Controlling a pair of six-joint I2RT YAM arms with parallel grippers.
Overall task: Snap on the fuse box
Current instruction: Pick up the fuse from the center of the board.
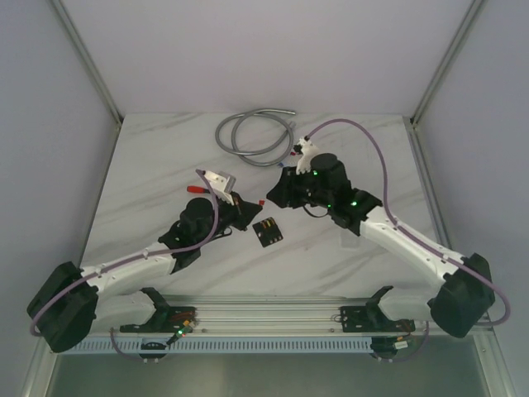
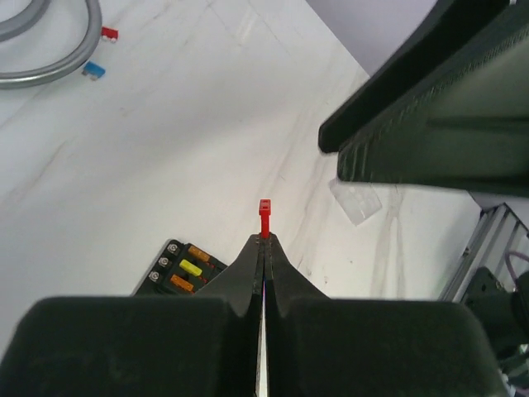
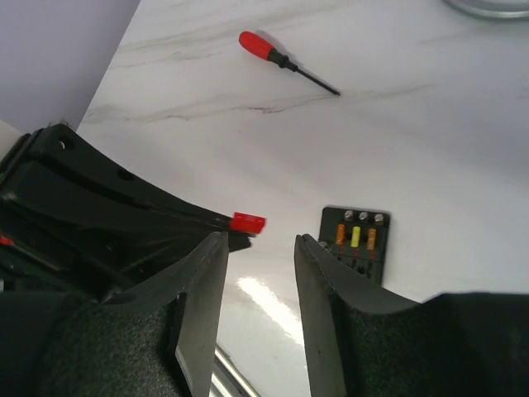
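Left gripper clamped on red fuse; fuse box lies just below its tips; right gripper parted, empty.

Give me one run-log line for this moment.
left hand: shut on red fuse | right hand: open, empty | fuse box: on table, untouched

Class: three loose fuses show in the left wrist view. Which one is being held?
The red fuse pinched in the shut left pincer; the other red fuse and the blue fuse lie beside the grey cable.
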